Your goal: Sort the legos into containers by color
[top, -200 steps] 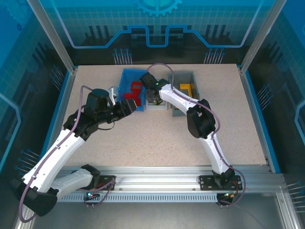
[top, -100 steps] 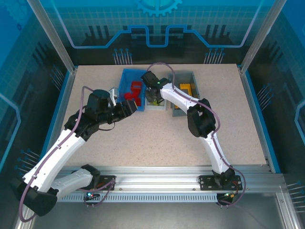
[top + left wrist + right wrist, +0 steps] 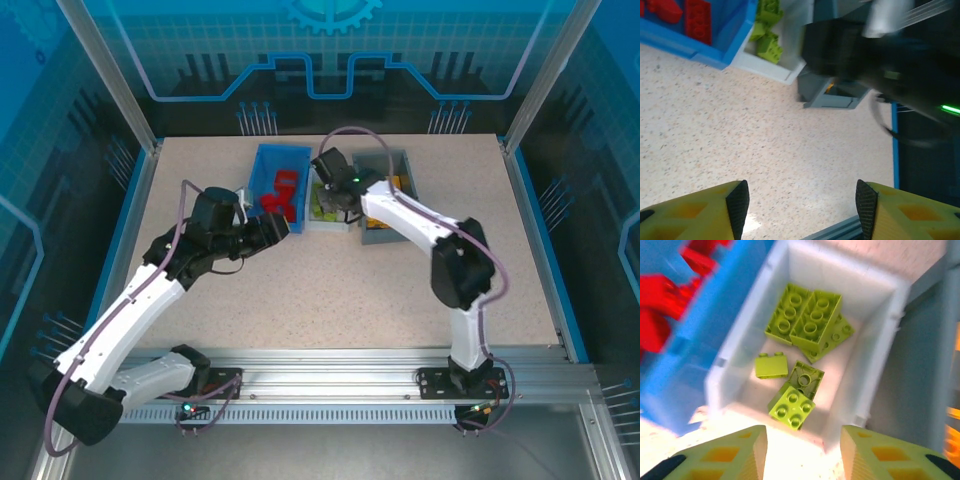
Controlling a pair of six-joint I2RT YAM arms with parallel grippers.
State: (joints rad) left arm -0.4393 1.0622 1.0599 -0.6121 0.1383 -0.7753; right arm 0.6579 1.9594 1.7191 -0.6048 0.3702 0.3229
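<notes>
Three bins stand side by side at the back: a blue bin (image 3: 262,160) with red legos (image 3: 283,192), a white bin (image 3: 867,390) with several lime green legos (image 3: 810,322), and a grey bin (image 3: 375,235). My right gripper (image 3: 802,452) hangs open above the near rim of the white bin with nothing between its fingers; a green square brick (image 3: 791,406) lies just beyond them. My left gripper (image 3: 802,205) is open and empty over bare table, short of the blue bin (image 3: 720,47). A blur of orange (image 3: 956,412) shows in the grey bin.
The speckled table (image 3: 330,290) stretches open in front of the bins. A blue raised edge (image 3: 535,240) runs along the right side, and a metal rail (image 3: 340,365) spans the near edge. The right arm's dark wrist (image 3: 875,55) hangs over the white bin.
The right arm's elbow has swung out to the right and its gripper has shifted a little right over the white bin. The left gripper has come down slightly.
</notes>
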